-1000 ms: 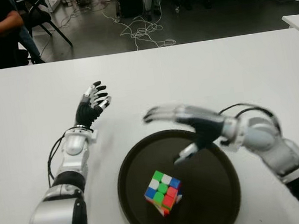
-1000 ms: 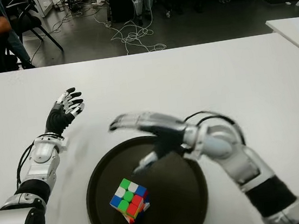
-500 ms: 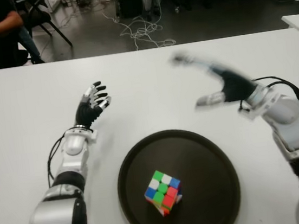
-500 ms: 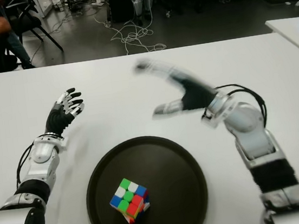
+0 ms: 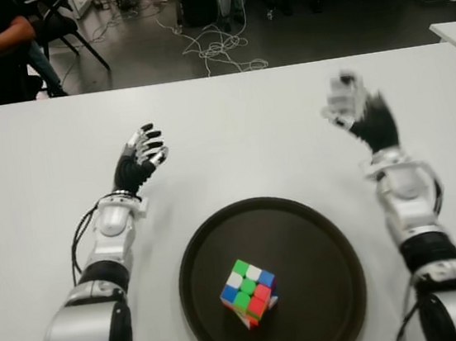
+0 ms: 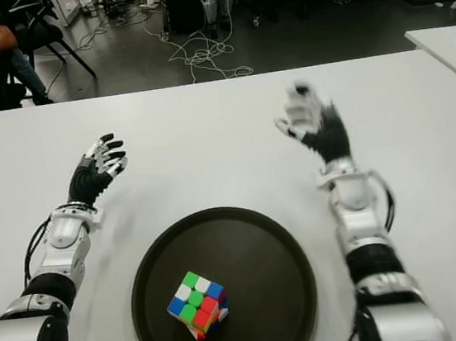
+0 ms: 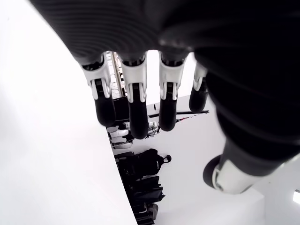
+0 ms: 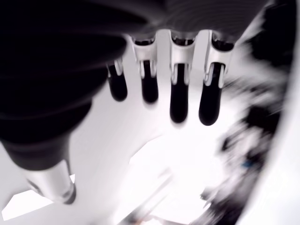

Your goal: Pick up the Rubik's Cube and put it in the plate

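Cube [image 5: 249,292]: sits inside plate [image 5: 319,234] nr tabletop's near edge, lying flat, no hand touching; right hand [image 5: 360,113] raised w/ fingers released, left hand [image 5: 138,161] likewise empty by left edge; placing looks done, so keep both clear of plate.

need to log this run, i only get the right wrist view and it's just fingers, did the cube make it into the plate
Observer: Yes. The Rubik's Cube sits inside the dark round plate, lying flat.
Operator: is my right hand holding anything
Observer: No. The right hand is raised over the white table, beyond and right of the plate, fingers spread and empty.
Operator: and the left
Observer: The left hand is open too, showing beyond and left of the plate, holding nothing.
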Controlling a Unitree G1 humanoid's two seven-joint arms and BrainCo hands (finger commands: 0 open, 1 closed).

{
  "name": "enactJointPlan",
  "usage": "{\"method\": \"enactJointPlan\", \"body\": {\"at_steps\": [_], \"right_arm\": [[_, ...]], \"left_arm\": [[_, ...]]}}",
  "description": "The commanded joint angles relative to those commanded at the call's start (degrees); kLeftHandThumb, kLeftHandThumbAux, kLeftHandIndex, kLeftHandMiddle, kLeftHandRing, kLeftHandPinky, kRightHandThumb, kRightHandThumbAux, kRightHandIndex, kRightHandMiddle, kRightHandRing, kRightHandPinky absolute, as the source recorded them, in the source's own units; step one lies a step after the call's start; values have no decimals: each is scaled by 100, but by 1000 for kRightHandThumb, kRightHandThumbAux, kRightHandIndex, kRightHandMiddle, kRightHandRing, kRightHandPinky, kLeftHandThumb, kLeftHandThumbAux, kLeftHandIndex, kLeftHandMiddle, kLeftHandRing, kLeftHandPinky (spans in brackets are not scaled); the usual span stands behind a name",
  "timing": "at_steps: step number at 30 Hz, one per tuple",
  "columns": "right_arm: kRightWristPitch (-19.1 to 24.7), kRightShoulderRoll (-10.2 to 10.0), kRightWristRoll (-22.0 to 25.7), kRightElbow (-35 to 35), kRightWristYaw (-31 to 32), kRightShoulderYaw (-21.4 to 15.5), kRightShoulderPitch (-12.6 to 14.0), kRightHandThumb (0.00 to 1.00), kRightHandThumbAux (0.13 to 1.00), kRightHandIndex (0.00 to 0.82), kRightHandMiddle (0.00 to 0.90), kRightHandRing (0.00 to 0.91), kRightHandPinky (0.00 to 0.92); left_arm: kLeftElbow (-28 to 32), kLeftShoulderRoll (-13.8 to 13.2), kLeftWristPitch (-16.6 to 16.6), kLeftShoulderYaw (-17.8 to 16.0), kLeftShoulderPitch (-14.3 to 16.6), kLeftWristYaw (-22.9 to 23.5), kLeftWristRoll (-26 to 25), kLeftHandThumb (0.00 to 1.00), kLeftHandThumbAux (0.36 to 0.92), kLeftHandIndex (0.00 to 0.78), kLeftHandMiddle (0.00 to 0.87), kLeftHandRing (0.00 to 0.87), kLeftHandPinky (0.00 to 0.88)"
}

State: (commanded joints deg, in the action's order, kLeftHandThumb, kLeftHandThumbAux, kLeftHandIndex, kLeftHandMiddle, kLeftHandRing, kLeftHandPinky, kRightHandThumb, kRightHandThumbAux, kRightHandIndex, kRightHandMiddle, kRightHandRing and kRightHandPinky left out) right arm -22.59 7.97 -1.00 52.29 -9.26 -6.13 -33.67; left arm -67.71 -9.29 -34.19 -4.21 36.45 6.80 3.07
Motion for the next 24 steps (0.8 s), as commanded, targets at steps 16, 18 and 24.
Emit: {"method": "enactJointPlan", "body": {"at_steps": [16,18,24], "right_arm": [[-651,484,-1355,1579,-1918,548,-486,36,803,167,194,187,155],[-646,465,-1321,1676,-1956,522,-539,29,812,187,196,182,143],[-576,438,-1208,1819,-1931,457,-614,21,829,203,207,180,141]], "left_arm": [[-15,30,37,-17,53,179,-55,124,650,119,158,172,177],[-5,34,43,-24,45,190,-66,119,661,116,153,166,167],[15,37,54,-50,14,158,-80,116,692,109,151,163,172]]}}
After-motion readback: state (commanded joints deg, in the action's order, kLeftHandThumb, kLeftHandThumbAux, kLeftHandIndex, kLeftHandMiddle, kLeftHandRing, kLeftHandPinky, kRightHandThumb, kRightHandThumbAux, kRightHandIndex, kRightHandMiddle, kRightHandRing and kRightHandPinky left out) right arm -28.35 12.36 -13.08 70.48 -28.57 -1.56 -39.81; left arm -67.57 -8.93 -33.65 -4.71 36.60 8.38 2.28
